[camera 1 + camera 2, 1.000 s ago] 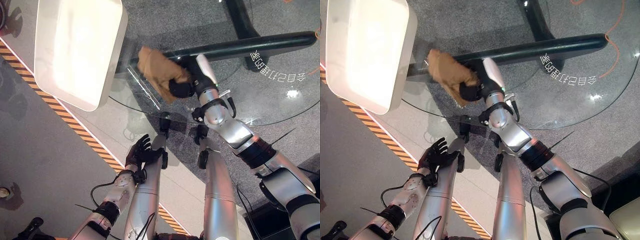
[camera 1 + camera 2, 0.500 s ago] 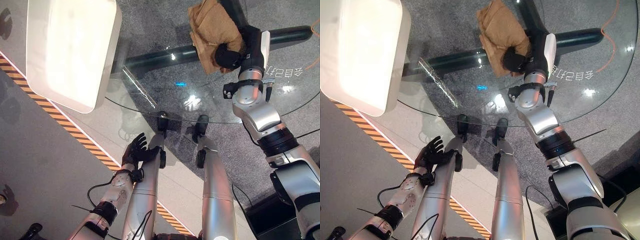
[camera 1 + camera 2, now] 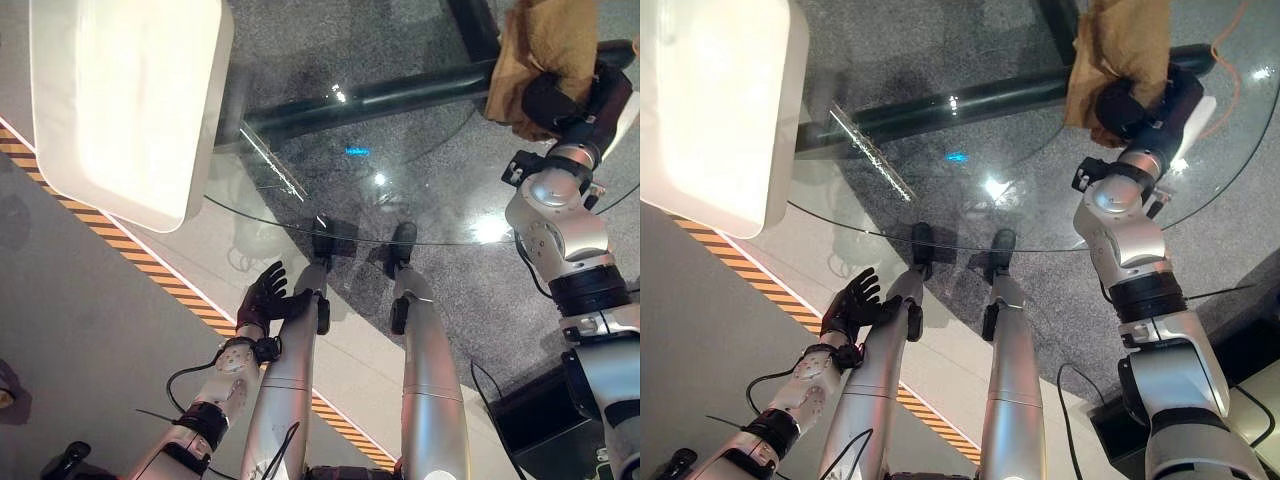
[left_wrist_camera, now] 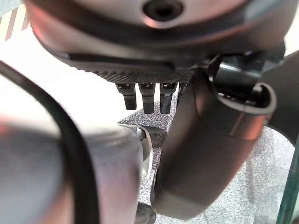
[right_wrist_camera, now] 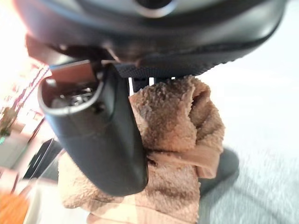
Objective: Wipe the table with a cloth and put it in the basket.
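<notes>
Right hand (image 3: 1122,108) around one cloth (image 3: 1118,45), table (image 3: 970,150).

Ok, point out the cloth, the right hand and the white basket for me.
cloth (image 3: 1120,40): right eye view, its upper fold.
right hand (image 3: 1122,105): right eye view, curled fingers.
white basket (image 3: 120,90): left eye view, its bare inside.

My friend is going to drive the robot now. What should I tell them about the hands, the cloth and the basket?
Right hand: shut on the brown cloth, pressing it on the glass table at its far right side.
Left hand: open, idle, low beside the table's near edge.
White basket: at the table's left, nothing in it.
Done: cloth gripped and on the glass.
Left: finish wiping, then carry the cloth across to the basket and drop it in.
</notes>
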Available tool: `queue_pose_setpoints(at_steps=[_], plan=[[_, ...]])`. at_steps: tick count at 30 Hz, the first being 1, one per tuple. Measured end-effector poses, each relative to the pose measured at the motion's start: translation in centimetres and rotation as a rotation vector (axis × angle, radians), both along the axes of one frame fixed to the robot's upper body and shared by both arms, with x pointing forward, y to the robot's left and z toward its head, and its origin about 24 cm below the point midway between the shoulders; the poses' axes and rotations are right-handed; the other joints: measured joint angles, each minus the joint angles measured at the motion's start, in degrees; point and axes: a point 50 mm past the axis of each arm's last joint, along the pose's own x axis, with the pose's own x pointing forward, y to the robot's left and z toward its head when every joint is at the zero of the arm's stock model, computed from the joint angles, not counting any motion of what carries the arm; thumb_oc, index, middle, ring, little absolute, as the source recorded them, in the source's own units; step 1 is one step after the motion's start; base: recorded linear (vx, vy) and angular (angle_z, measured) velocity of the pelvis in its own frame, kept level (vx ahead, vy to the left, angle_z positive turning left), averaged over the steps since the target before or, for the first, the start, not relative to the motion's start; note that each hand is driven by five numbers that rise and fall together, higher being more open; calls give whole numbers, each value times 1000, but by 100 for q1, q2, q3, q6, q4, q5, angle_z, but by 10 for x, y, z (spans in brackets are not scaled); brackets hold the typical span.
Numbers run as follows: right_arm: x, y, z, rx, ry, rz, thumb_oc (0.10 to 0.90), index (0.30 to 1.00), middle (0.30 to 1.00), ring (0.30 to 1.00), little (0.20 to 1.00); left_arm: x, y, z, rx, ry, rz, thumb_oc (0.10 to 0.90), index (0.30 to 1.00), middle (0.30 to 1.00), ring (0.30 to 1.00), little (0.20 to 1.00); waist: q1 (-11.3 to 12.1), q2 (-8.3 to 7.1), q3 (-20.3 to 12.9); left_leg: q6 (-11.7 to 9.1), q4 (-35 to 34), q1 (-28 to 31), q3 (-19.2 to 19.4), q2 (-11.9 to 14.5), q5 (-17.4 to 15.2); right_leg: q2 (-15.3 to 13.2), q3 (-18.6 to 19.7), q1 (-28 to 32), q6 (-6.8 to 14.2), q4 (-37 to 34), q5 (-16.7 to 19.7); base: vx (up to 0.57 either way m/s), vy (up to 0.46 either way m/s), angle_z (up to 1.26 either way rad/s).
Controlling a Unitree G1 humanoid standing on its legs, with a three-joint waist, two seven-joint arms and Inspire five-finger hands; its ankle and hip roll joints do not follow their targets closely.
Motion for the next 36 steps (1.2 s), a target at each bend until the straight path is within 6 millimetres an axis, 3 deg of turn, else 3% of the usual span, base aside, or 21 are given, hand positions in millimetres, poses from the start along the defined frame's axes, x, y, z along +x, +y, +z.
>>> queue_pose_setpoints(at_steps=[15,22,29,36], plan=[[-3,1,-5,6,2,-50,100,300,300,300,200,1,-3,2,-10,-7,-4,800,900,900,900,900,30,6,3,-10,-50,14,1,-1,9,1,-3,0,1,-17,3,0,0,0],[-1,11,2,-201,47,56,100,300,300,300,200,1,-5,0,-27,-3,3,800,900,900,900,900,-25,18,9,-37,-60,33,-1,14,27,18,-22,-2,-3,19,0,0,0,0],[2,48,9,-460,95,311,100,300,300,300,200,2,0,1,-34,-6,22,800,900,900,900,900,-36,38,5,-149,-101,51,-67,53,77,58,-130,9,-93,47,-32,20,4,2],[7,91,-8,-686,238,551,100,300,300,300,200,-6,-1,-6,-37,18,-1,800,900,900,900,900,190,80,-20,-210,-69,278,-111,116,47,69,-175,201,-187,194,-163,3,1,3]])
